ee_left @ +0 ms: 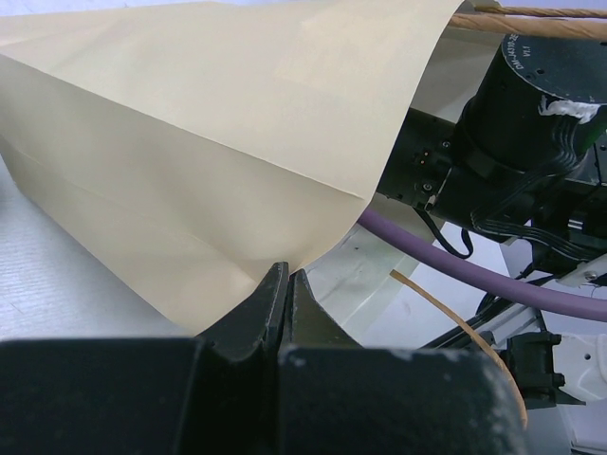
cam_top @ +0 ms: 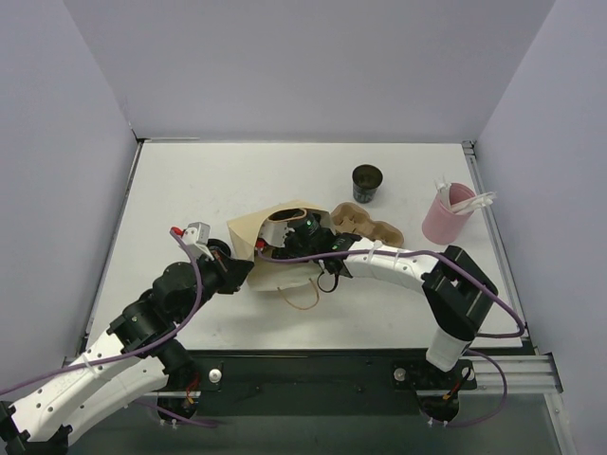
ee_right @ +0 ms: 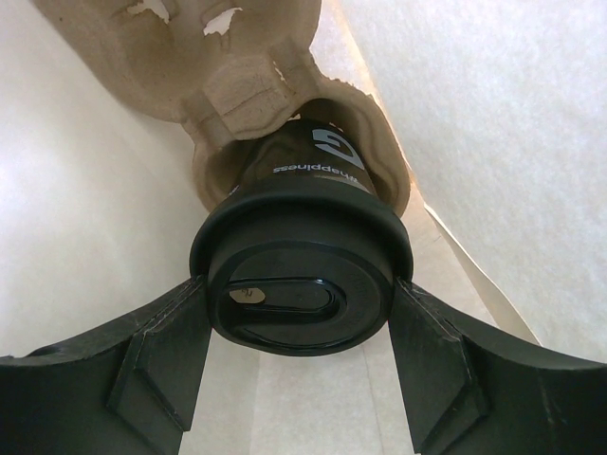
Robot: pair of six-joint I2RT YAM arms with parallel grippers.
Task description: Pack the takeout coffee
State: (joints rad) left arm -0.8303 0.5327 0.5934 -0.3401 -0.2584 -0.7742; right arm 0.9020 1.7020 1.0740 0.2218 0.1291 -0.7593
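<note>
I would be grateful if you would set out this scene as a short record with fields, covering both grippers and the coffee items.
left gripper: shut on an edge of the paper bag
right gripper: inside the bag, closed on the lidded cup
lidded cup: seated in the pulp carrier
second dark cup: upright on the table, outside the bag
pink holder: on the table, far right

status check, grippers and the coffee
left gripper shut on paper bag edge. right gripper clamped on coffee cup lid, cup seated in pulp carrier inside bag. no obstruction seen.
</note>
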